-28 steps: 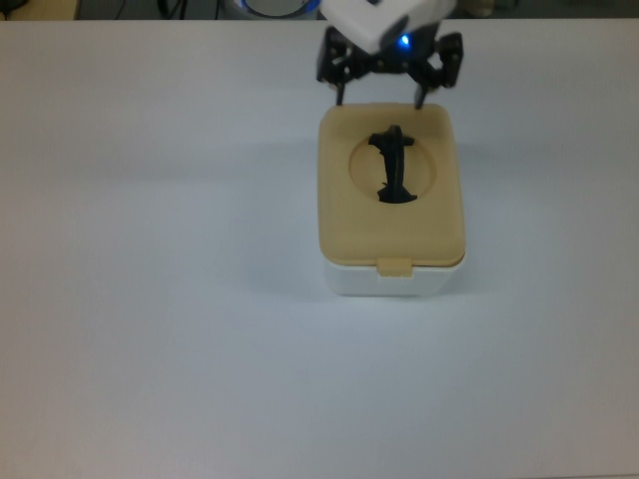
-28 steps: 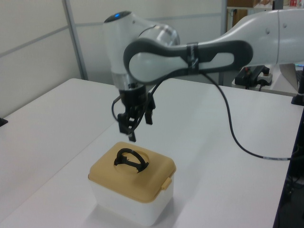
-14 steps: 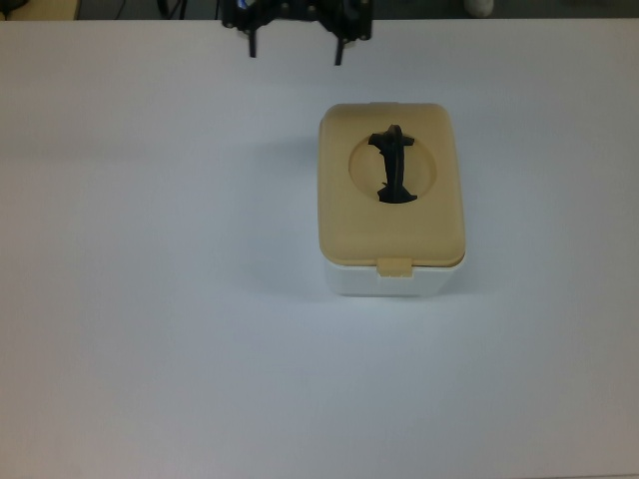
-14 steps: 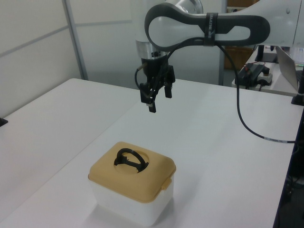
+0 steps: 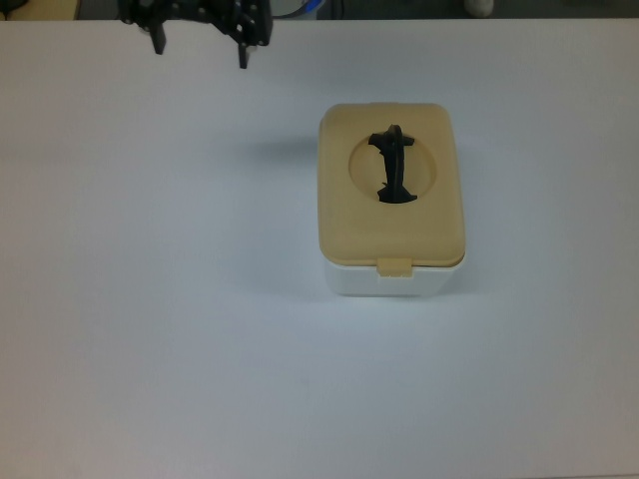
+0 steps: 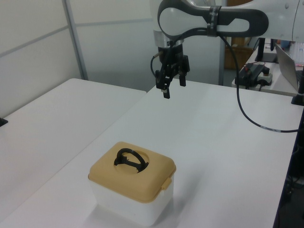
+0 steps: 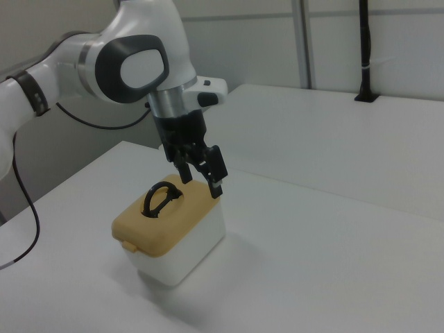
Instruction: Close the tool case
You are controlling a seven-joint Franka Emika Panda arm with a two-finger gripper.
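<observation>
Tool case [image 5: 391,215] where, relative to the gripper [image 5: 200,52]? Trying to work out the next move.

> Sitting mid-worktop [image 5: 150,329], down and to the right of the gripper in the top view. Well apart, nothing touching. Gripper hanging up at the far edge, top view's upper left, fingers [image 5: 243,58] spread wide, holding nothing.

Long axis?

> Running top to bottom in the top view, small front tab [image 5: 394,266] on the lower short end, black handle [image 5: 392,165] lying along that same line in the round recess. Only the one arm, so no question of which is nearer.

Lid [image 5: 344,215] open or down?

> Down flat on the white tub [image 5: 389,282] from all three angles, no gap showing. Looks closed already, honestly. Can't tell whether latched at the tab. If not, probably a press down near that tab end, so a trip across and down for the gripper.

Any brand or label?

> Nope. No logo, sticker or readable writing spotted on the lid, the tub or the arm.
</observation>
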